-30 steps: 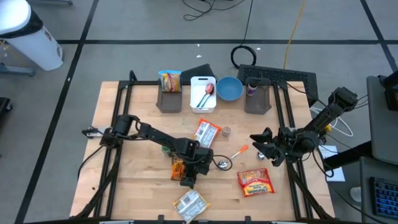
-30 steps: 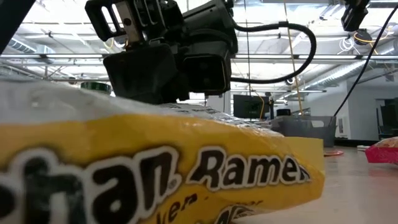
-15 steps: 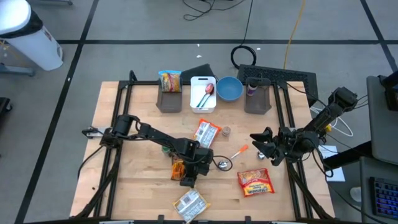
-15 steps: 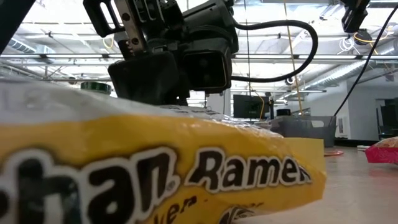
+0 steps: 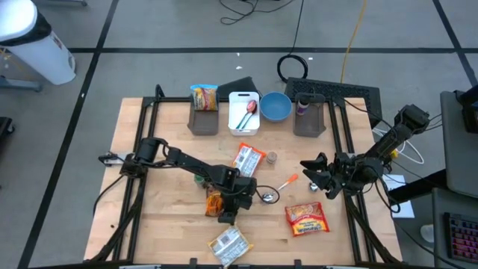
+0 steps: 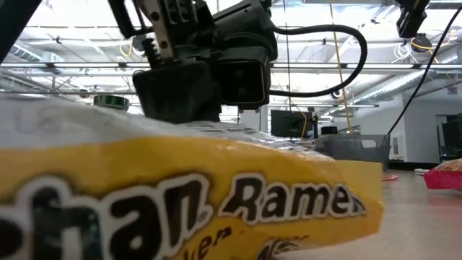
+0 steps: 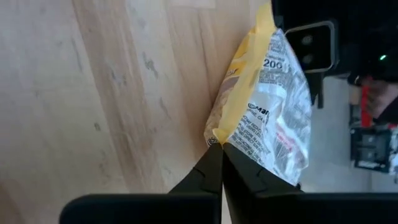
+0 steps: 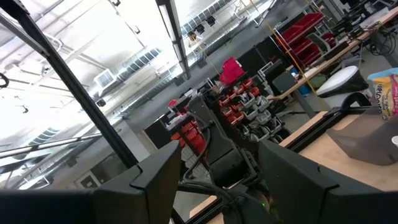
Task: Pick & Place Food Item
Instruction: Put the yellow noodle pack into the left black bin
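left hand [image 7: 221, 152]: fingers pinched together, low | right hand [image 5: 312, 173]: fingers apart, raised

the high view looks straight down from well above, taking in the whole wooden table [image 5: 149, 134], both arms and some floor around. the low view sits at table-top height, facing level into the room, with a yellow ramen packet [image 6: 180, 195] pressed close and filling most of the frame. the left wrist view looks down at the table [image 7: 93, 93] from very near and shares that packet [image 7: 267, 106]. the right wrist view tilts upward across the far table edge toward the room's ceiling lights.
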Controlling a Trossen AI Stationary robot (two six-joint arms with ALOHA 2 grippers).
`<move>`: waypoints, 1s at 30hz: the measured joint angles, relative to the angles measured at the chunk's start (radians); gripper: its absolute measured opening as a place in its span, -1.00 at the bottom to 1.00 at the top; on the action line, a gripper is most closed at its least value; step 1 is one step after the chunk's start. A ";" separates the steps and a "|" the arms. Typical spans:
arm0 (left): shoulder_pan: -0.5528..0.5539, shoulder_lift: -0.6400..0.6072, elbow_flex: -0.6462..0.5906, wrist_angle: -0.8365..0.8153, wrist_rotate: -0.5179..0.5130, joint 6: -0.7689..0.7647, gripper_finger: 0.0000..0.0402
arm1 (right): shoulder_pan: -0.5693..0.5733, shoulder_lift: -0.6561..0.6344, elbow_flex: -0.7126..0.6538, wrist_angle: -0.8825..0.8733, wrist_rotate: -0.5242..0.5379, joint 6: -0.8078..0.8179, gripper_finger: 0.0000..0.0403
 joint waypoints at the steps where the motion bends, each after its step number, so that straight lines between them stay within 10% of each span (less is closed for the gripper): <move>1: 0.003 0.000 0.000 0.007 0.006 -0.012 -0.98 | 0.000 0.000 0.000 0.000 0.000 0.000 0.04; 30: 0.126 -0.414 0.000 0.036 -0.265 -0.106 -0.99 | 0.000 0.000 0.000 -0.144 -0.003 0.088 0.04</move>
